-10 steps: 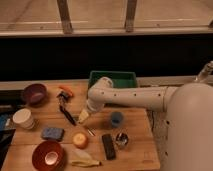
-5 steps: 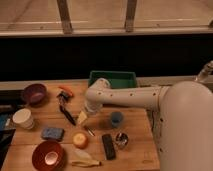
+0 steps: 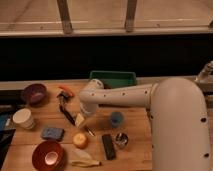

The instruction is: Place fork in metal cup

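At centre frame, your gripper hangs just upper left of the fork lying on the bench, probably lined up for pickup. You cannot tell its grip. The metal cup stands to the lower right.

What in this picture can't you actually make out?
Camera view only:
- Green bin: contents hidden by its front wall and the arm.
- Table, right side: hidden behind the robot's white body.
- Metal cup: inside shows only reflections.
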You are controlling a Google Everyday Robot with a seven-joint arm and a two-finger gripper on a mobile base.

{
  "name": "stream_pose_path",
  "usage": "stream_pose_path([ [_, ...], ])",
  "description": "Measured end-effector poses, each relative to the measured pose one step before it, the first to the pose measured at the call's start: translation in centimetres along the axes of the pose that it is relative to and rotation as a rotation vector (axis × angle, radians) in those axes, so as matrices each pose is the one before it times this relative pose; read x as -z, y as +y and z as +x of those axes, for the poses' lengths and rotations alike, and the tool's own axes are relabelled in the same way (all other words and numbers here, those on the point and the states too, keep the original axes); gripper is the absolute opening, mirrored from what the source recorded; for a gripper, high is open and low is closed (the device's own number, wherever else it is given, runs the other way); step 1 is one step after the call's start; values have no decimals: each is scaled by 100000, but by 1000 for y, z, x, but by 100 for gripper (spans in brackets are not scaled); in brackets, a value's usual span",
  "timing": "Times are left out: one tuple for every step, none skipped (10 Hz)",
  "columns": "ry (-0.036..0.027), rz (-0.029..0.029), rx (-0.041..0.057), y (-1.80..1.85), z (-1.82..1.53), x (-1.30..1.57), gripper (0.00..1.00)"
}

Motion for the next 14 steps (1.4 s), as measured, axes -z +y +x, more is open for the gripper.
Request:
stream_pose_path([
  [1095,-1039,-1076,108,444,-724,80],
  [390,-706,-763,42,235,-348,80],
  [451,-882,-857,66,303,-366,80],
  [531,-889,-478,196,146,-383,80],
  [530,-383,150,255,-21,-269,80],
  [473,-533,124,294,-18,-285,80],
  [-24,144,-108,-92,17,67,80],
  [-46,90,-158,-131,41,109,80],
  [117,30,66,28,3,29,80],
  [8,42,-31,-71,33,91,75],
  [-68,50,-176,-118,44,79,68],
  [-4,22,-136,-70,20,68,58],
  [-50,29,-52,-5,-34,148,48],
  [-119,21,-63,-59,-71,223,36],
])
